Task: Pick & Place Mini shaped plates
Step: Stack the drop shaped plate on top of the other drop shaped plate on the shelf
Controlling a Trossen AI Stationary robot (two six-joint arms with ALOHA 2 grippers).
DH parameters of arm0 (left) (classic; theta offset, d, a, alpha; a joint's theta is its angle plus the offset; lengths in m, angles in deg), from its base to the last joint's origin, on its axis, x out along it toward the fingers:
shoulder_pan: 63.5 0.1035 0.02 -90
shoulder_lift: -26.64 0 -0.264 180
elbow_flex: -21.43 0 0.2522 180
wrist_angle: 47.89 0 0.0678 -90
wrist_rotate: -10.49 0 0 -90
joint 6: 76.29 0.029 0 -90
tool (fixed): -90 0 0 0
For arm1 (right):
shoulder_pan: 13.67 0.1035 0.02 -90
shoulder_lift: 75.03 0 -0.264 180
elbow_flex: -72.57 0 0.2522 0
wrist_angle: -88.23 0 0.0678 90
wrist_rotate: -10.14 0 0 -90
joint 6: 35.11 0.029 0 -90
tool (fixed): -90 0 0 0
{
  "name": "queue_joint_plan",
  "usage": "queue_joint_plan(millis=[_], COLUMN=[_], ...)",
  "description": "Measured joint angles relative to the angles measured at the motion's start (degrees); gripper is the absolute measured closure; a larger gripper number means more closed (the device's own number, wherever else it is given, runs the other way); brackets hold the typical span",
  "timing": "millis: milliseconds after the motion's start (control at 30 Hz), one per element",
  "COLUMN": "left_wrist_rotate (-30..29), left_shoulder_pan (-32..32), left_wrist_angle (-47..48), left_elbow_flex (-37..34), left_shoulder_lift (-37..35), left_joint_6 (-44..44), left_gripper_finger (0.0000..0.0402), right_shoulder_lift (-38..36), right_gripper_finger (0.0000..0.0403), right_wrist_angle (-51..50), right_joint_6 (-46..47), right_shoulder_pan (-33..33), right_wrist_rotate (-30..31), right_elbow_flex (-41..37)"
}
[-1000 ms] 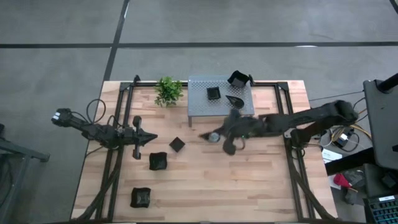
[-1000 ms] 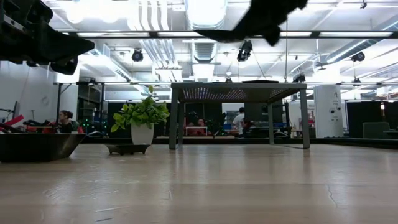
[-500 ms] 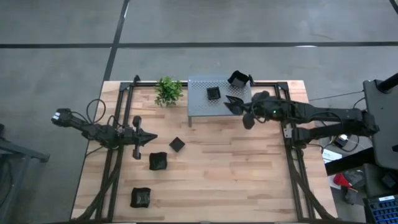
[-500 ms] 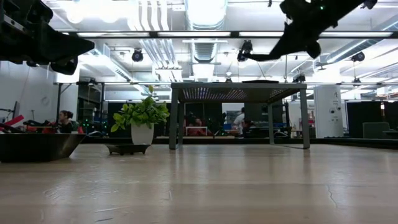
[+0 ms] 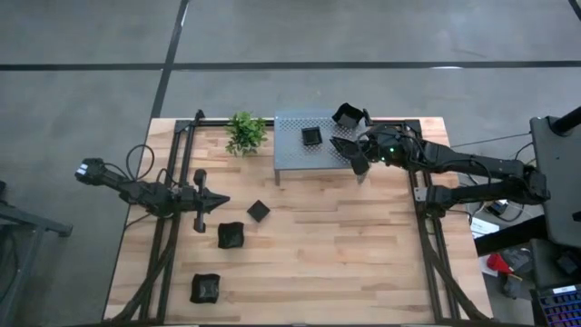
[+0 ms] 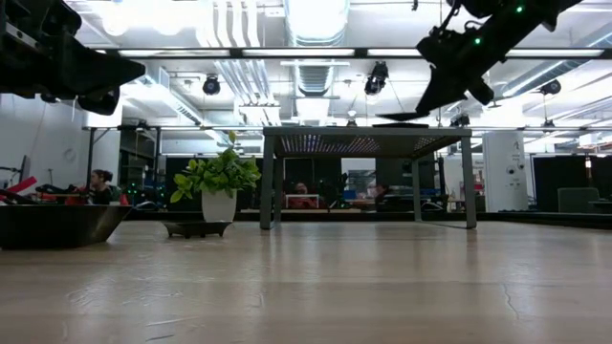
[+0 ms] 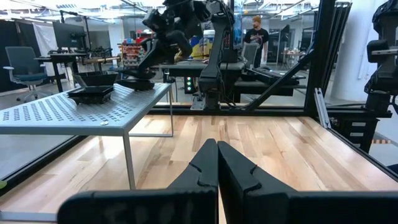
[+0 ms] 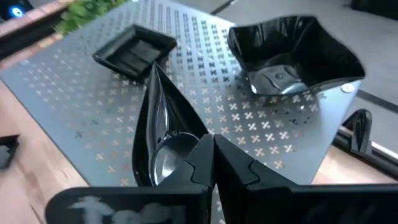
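Fingers on the right gripper (image 8: 208,163) are pinched tight on the rim of a leaf-shaped plate (image 8: 158,134), holding it over the grey perforated shelf (image 5: 295,154) near the top centre of the high view. My guess is it's gripping the edge because that's the only thing thin enough to pinch on a dish like this, and the plate hangs tilted rather than flat because of that. Can't tell if it's touching the shelf surface yet.

Already on the shelf: a flat square plate (image 8: 134,50) toward the upper left of the right wrist view, and a deep wavy-rimmed plate (image 8: 292,53) at the upper right. The leaf one sits between them, so the drop spot is a bit tight; the flat square plate looks like the nearer thing to bump.

Left gripper (image 7: 217,165) is parked over the left side of the desk (image 5: 363,263), fingers closed together with nothing in them. Three more black plates wait on the desk: a small one (image 5: 259,211), one (image 5: 231,235) just below it, and one (image 5: 206,288) near the lower left. The green plant (image 5: 245,133) stands just left of the shelf, out of the way.
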Motion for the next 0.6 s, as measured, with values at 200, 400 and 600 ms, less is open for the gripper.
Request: queue_joint_plan(millis=[200, 400, 600], left_wrist_rotate=[0.0, 0.0, 0.0], left_shoulder_pan=[0.0, 0.0, 0.0], left_wrist_angle=[0.0, 0.0, 0.0], left_elbow_flex=[0.0, 0.0, 0.0], left_shoulder_lift=[0.0, 0.0, 0.0], left_joint_6=[0.0, 0.0, 0.0], left_gripper_finger=[0.0401, 0.0401, 0.0401], right_shoulder_lift=[1.3, 1.7, 1.7], right_gripper_finger=[0.0394, 0.0394, 0.0394], right_wrist_angle=[0.6, 1.1, 1.0], right_joint_6=[0.1, 0.4, 0.5], right_shoulder_pan=[-0.2, -0.2, -0.2], right_wrist_rotate=[-1.1, -1.1, 0.3], right_elbow_flex=[0.0, 0.0, 0.0])
